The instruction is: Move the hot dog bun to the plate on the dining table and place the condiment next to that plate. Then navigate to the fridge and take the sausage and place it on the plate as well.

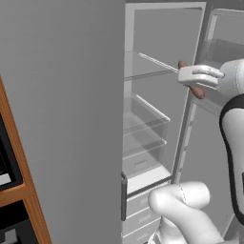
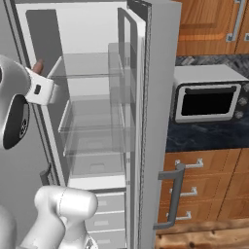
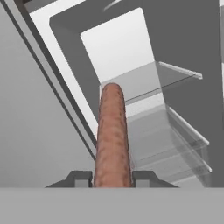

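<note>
We see the fingers [image 3: 112,178] closed on the sausage [image 3: 112,131] at the open fridge [image 1: 157,119]; held by the middle, it may slip or strike the door frame

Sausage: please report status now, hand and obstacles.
Hand shut on the sausage. Sausage lifted, in front of the open fridge. Glass shelf just beyond its tip.

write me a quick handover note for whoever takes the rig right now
Gripper: shut on the sausage, which sticks out lengthwise between the fingers.
Position: hand held at the open fridge, level with its upper glass shelf; the shelves look bare.
Done: sausage picked up.
Left: back out of the fridge, drive to the dining table, set the sausage on the plate. Bun, condiment and plate can't be checked from here.
</note>
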Robot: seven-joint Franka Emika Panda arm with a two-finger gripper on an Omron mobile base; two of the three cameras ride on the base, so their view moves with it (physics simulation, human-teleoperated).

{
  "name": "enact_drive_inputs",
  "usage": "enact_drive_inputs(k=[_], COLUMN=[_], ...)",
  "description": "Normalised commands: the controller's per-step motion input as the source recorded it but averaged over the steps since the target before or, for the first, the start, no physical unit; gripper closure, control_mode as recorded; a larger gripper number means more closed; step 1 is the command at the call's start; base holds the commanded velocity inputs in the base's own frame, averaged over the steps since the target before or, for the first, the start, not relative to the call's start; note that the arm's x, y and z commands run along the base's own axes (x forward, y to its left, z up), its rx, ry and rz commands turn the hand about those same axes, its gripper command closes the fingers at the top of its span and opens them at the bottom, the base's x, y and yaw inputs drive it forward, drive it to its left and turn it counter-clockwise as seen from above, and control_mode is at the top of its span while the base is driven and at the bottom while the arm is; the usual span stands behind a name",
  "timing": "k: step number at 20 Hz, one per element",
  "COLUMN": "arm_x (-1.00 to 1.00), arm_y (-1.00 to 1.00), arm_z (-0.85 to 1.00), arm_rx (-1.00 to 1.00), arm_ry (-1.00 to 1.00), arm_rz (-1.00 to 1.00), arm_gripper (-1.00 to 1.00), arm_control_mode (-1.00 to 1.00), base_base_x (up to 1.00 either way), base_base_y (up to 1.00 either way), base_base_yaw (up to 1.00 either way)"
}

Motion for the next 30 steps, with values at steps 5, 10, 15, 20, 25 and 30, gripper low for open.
enact_drive_inputs(k=[5, 10, 15, 20, 25, 30], arm_x=[0.0, 0.0, 0.0, 0.0, 0.0, 0.0], arm_y=[0.0, 0.0, 0.0, 0.0, 0.0, 0.0], arm_z=[-0.06, 0.0, 0.0, 0.0, 0.0, 0.0], arm_rx=[0.0, 0.0, 0.0, 0.0, 0.0, 0.0], arm_ry=[0.02, 0.0, 0.0, 0.0, 0.0, 0.0], arm_rz=[0.01, 0.0, 0.0, 0.0, 0.0, 0.0], arm_gripper=[1.0, 1.0, 1.0, 1.0, 1.0, 1.0], arm_control_mode=[1.0, 1.0, 1.0, 1.0, 1.0, 1.0], base_base_x=[-0.19, -0.49, -0.57, -0.54, -0.56, -0.58], base_base_y=[0.5, 0.62, 0.07, 0.08, 0.08, 0.09], base_base_yaw=[-0.07, -0.53, -0.84, -0.87, -0.87, -0.86])
